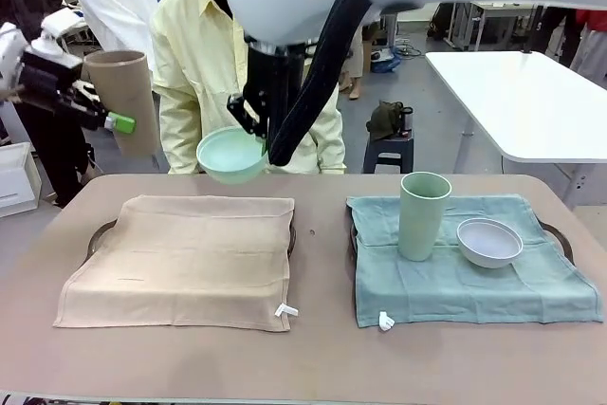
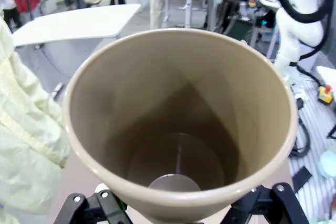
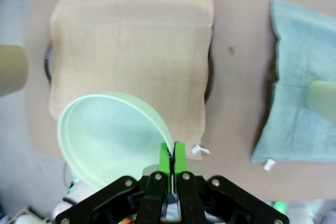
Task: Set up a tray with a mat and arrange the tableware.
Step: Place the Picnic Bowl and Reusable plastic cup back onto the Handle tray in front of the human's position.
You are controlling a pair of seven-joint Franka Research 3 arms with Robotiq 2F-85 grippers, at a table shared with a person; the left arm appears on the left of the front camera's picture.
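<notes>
- Left claw (image 1: 106, 120) pinches the tan-brown cup (image 1: 123, 101), held in the air beyond the desk's (image 1: 313, 367) far left corner.
- Right claw (image 3: 171, 157) pinches the mint green bowl's (image 1: 230, 155) rim above the far edge.
- Pale green cup (image 1: 422, 215) and greyish white bowl (image 1: 488, 241) stand on the teal mat (image 1: 474, 282) at the right; the beige mat (image 1: 185, 258) lies left.

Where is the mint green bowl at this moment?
In the front view the mint bowl hangs above the table's far edge, left of centre, with the right gripper pinching its rim. It is over the tan mat, in front of the person.
</notes>
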